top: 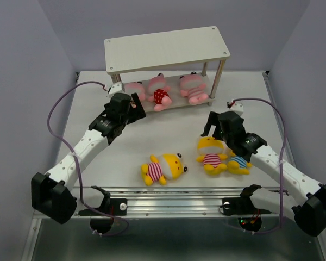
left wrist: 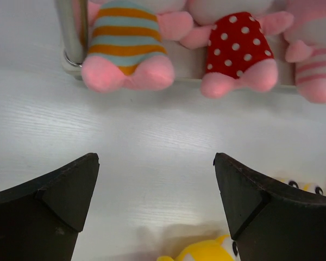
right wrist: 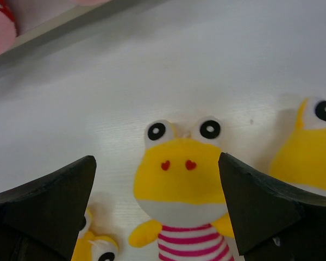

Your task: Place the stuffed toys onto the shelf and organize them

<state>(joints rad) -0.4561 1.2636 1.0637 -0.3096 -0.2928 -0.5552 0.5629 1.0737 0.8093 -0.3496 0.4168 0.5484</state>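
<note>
Your left claw (left wrist: 156,163) gapes wide and empty, pink toys (left wrist: 236,49) on the shelf (left wrist: 186,79) just ahead. Your right claw (right wrist: 157,160), equally wide, holds nothing, a yellow toy (right wrist: 179,182) below its fingertips.

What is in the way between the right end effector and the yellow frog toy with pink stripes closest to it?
Nothing visible. The right end effector is open over the yellow plush frog toy with the pink-and-white striped body, with only open space between them.
</note>
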